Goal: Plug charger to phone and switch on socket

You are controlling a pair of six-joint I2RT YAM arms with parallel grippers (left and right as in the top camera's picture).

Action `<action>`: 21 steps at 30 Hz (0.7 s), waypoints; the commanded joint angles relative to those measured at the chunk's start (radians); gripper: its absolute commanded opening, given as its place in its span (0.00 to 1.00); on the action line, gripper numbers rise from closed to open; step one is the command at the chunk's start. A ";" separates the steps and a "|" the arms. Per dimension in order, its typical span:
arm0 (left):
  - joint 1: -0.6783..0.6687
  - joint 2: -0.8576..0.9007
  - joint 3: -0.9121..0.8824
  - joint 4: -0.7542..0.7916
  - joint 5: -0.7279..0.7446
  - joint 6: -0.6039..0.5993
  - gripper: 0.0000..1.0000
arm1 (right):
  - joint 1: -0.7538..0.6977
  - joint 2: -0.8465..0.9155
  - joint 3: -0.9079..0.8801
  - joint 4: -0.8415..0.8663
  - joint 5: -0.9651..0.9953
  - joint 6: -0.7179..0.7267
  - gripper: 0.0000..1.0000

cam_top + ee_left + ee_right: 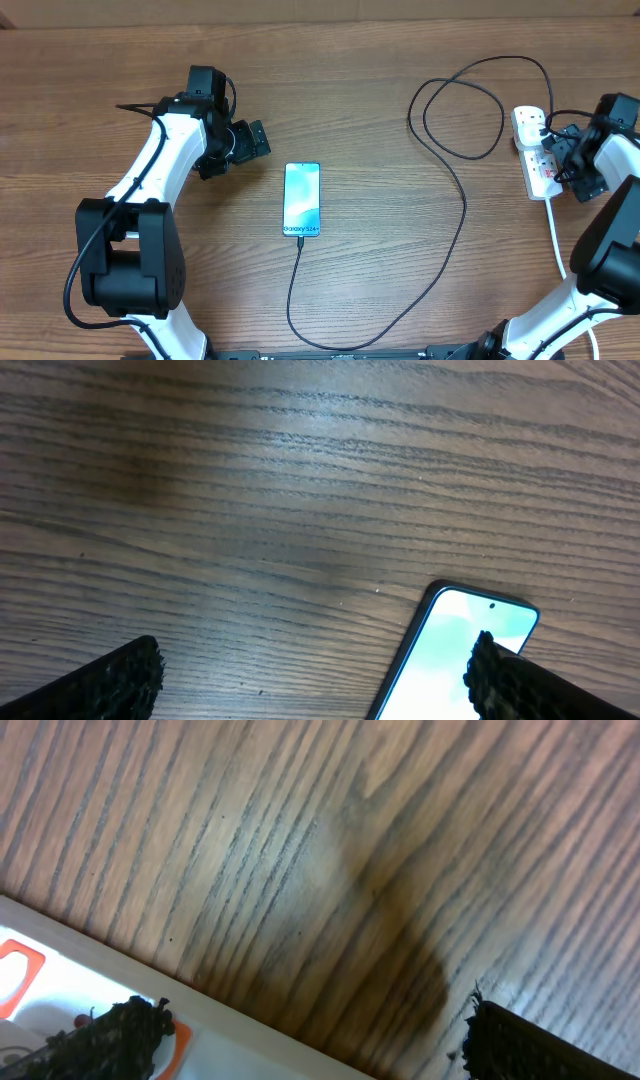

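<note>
- The left fingers [256, 139] are spread wide with nothing between them. They hang over bare wood at about 10 o'clock from the phone [302, 198].
- In the left wrist view, the phone's lit top corner shows just beside one fingertip. I cannot tell whether they touch.
- The right fingers [572, 150] are also spread wide and empty. They are at the 3 o'clock side of the socket [535, 150].
- In the right wrist view, one finger is over the socket's white edge with its red-orange marks. The other is over bare wood.
- The phone lies flat, screen up and lit, just toward 9 o'clock from the middle of the surface [380, 80].
- The charger [462, 215] meets the phone's 6 o'clock edge. It drops towards 6, sweeps round to 3, climbs, and loops at about 1 o'clock before reaching the socket's far end.
- The socket lies at the 3 o'clock edge of the surface. Its white cord [556, 235] trails towards 6 o'clock.
- I cannot tell how the switches are set.
</note>
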 commanded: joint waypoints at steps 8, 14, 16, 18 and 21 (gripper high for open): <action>0.002 0.004 0.011 -0.001 -0.010 0.003 1.00 | 0.012 0.025 -0.011 -0.053 -0.124 -0.065 1.00; 0.002 0.004 0.011 -0.001 -0.010 0.003 1.00 | 0.012 0.026 -0.013 -0.070 -0.180 -0.111 1.00; 0.002 0.004 0.011 -0.001 -0.010 0.003 0.99 | 0.012 0.026 -0.019 -0.068 -0.180 -0.111 1.00; 0.002 0.004 0.011 -0.001 -0.010 0.003 1.00 | 0.012 0.026 -0.027 -0.066 -0.180 -0.111 1.00; 0.002 0.004 0.011 -0.001 -0.010 0.003 1.00 | 0.012 0.026 -0.045 -0.056 -0.180 -0.111 1.00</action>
